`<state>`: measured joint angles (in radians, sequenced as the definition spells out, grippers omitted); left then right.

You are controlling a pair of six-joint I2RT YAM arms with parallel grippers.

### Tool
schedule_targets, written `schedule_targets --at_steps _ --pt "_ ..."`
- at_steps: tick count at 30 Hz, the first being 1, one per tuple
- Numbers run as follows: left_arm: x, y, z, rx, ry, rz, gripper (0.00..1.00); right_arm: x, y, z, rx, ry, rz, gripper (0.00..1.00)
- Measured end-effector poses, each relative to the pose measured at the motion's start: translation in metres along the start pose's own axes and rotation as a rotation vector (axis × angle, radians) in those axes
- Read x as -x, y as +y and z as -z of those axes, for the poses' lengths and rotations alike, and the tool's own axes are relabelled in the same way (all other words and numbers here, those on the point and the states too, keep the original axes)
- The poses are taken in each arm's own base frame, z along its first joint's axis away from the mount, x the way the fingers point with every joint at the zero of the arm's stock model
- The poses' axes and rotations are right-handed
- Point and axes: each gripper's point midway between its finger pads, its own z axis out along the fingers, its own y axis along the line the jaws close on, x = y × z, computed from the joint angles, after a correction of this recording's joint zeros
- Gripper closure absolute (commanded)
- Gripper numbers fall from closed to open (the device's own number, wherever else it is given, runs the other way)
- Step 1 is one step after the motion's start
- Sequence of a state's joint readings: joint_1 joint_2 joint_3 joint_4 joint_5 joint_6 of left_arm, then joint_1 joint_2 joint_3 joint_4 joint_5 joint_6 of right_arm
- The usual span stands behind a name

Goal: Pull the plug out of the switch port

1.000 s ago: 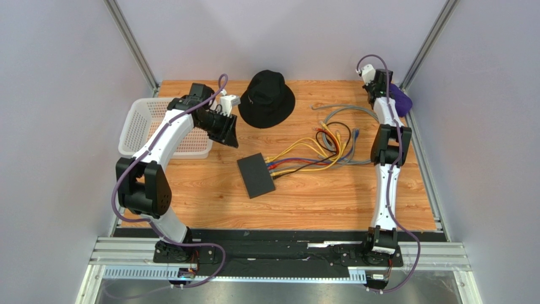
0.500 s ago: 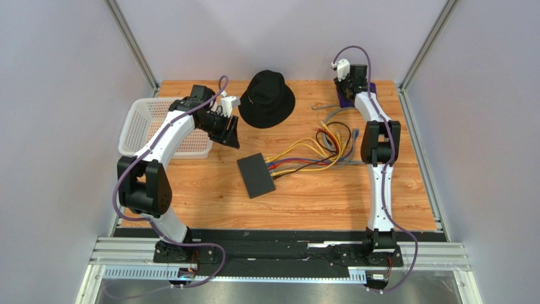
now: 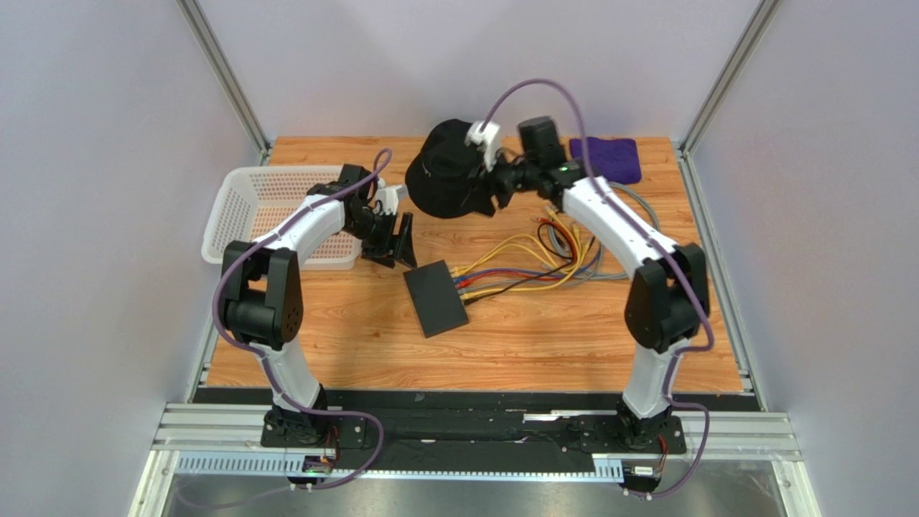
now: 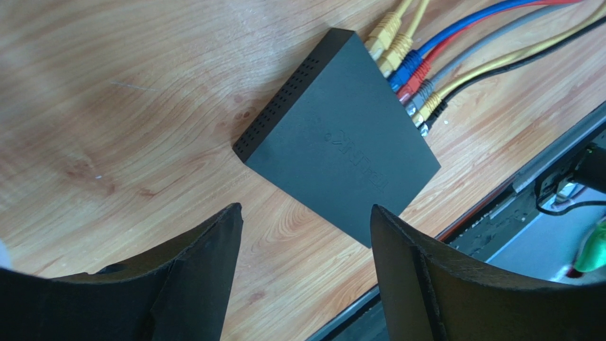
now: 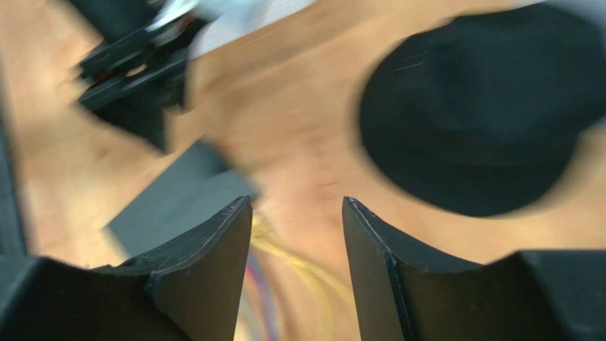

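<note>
The switch (image 3: 436, 299) (image 4: 341, 135) is a flat black box lying on the wooden table. Several plugs (image 4: 409, 71) in yellow, blue, red and grey sit in the sockets along its right edge (image 3: 464, 287). My left gripper (image 3: 395, 248) (image 4: 304, 207) hovers just up and left of the switch, open and empty, apart from it. My right gripper (image 3: 488, 185) (image 5: 296, 200) hangs over the near edge of the black hat (image 3: 451, 170) (image 5: 484, 121), open with nothing between its fingers. The right wrist view is motion-blurred; the switch (image 5: 178, 206) shows there as a grey smear.
Coloured cables (image 3: 539, 259) fan out right of the switch in loops. A white basket (image 3: 250, 221) stands at the left edge behind my left arm. A purple cloth (image 3: 606, 158) lies at the back right. The table's front rail (image 4: 512, 192) runs close in front of the switch.
My right arm has swung from the back right corner leftward over the hat, and its jaws have opened. The left gripper has dropped toward the switch and opened wider.
</note>
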<state>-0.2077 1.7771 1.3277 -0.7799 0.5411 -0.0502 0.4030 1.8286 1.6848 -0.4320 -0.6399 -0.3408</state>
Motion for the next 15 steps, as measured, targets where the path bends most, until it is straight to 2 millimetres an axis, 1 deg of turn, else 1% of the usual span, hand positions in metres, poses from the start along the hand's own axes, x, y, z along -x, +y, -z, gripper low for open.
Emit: schedule_targets --at_steps 1,2,3,5,7,10,13,15 --pt "-0.002 0.002 -0.004 0.0 0.013 0.015 0.28 -0.018 0.021 -0.016 0.076 0.051 -0.022 0.46" --pt "-0.004 0.004 -0.008 0.0 0.023 0.029 0.28 -0.037 0.034 -0.028 0.128 0.101 -0.052 0.45" --pt "-0.005 0.006 -0.012 0.001 0.032 0.044 0.28 -0.057 0.043 -0.037 0.163 0.153 -0.087 0.45" --pt "-0.01 0.008 -0.017 0.001 0.048 0.066 0.28 -0.096 0.051 -0.048 0.202 0.243 -0.155 0.43" --pt "-0.015 0.01 -0.02 0.002 0.065 0.089 0.28 -0.129 0.054 -0.052 0.22 0.324 -0.223 0.41" --pt "-0.018 0.014 -0.028 0.006 0.084 0.125 0.29 -0.148 0.054 -0.053 0.232 0.372 -0.266 0.37" --pt "-0.022 0.017 -0.037 0.007 0.107 0.149 0.31 -0.153 0.051 -0.055 0.235 0.385 -0.285 0.36" --pt "-0.026 0.02 -0.047 0.009 0.129 0.171 0.32 -0.156 0.047 -0.061 0.232 0.384 -0.291 0.36"
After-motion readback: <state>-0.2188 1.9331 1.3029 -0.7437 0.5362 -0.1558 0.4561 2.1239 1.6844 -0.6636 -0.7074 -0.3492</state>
